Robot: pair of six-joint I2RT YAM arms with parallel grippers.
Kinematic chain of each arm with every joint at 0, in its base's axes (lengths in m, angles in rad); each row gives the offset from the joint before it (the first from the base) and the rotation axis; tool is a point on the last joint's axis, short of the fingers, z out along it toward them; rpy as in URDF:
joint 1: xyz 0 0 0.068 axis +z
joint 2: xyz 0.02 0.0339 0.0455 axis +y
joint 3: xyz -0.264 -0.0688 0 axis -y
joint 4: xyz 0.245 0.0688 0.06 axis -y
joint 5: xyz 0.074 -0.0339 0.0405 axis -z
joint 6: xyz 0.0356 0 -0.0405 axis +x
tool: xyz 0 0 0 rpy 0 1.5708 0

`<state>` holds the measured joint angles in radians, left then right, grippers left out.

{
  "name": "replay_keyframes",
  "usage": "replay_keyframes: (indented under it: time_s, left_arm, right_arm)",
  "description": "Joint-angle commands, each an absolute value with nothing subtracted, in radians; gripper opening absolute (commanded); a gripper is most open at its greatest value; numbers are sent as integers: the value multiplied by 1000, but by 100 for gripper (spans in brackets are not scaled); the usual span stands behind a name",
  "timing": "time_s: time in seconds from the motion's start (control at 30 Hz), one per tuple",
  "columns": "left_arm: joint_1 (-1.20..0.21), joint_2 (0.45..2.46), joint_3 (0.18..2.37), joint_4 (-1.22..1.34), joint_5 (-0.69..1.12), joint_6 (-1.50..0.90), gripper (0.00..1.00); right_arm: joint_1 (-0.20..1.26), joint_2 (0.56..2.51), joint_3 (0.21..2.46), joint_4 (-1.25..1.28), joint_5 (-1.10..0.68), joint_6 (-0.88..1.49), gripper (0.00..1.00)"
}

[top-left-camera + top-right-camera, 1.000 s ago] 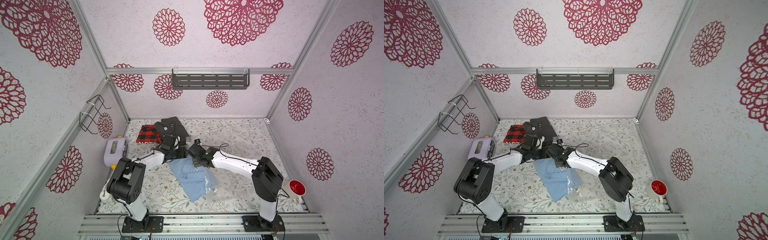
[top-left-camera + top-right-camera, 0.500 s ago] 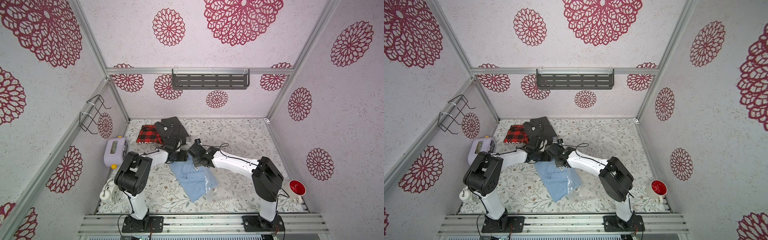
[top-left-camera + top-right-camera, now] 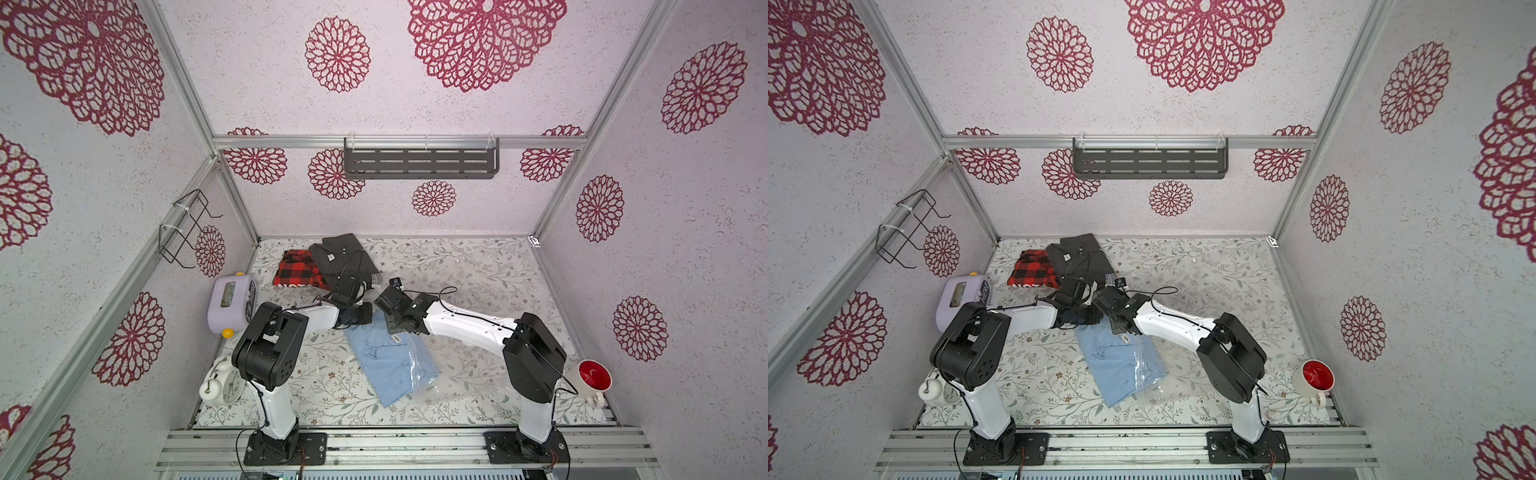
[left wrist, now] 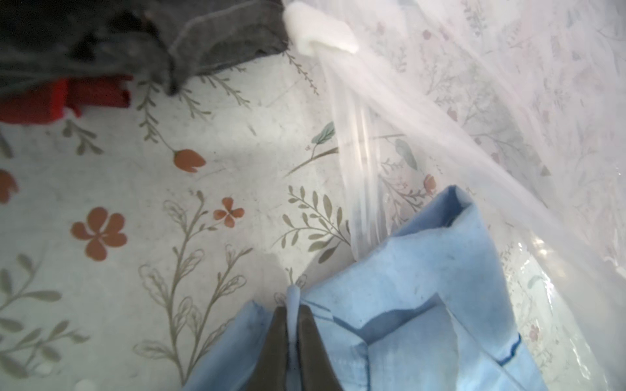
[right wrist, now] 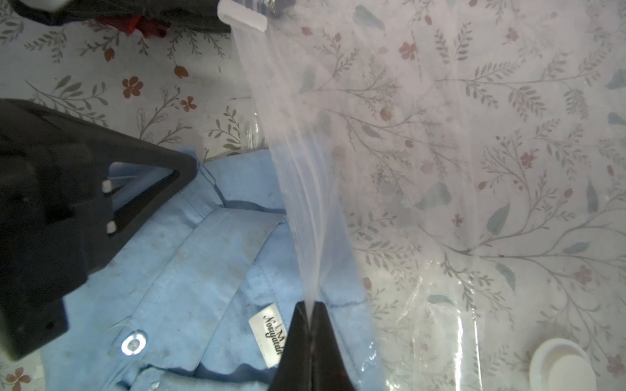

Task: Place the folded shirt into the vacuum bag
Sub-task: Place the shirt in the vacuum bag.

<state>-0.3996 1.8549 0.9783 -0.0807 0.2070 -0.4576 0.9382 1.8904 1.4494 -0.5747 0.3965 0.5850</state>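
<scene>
In both top views the wrists hide the fingertips, and the bag [image 3: 453, 380] shows only as glints, so its outline is hard to trace. The wrist views settle the grips. The left gripper [image 4: 293, 325] is closed, pinching a fold of the shirt [image 4: 423, 304] at its collar end. The right gripper [image 5: 310, 315] is closed on the bag's mouth edge, which is pulled up into taut pleats. The blue shirt lies mid-table with plastic over its right side. How far in it sits is unclear. The bag's valve cap [image 5: 560, 365] is cut off at the frame edge. Since a second ago the left jaws have shut and that arm's elbow has swung inward, while the shirt has shifted slightly to the right and the bag lies as before. The grippers sit close together, with the clothes pile [image 3: 345, 259] just behind them. The table [image 3: 478, 282] is open toward the right wall.
</scene>
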Motion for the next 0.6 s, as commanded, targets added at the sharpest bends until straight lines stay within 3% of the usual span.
replay_keyframes:
  time_s: [0.0, 0.33, 0.37, 0.43, 0.57]
  left_arm:
    - [-414, 1803, 951, -18, 256, -494, 0]
    - [-427, 1792, 946, 158, 324, -627, 0]
    - [-429, 1793, 952, 156, 323, -630, 6]
    - [-430, 1791, 959, 133, 315, -627, 31]
    - [-427, 1716, 939, 39, 249, -625, 62]
  right_arm:
    - [931, 1894, 1497, -566, 403, 582, 0]
    - [930, 1891, 1499, -569, 408, 588, 0]
    - [931, 1890, 1499, -570, 409, 589, 0]
    - [931, 1890, 1495, -571, 411, 589, 0]
    - [928, 1885, 1487, -572, 414, 596, 0]
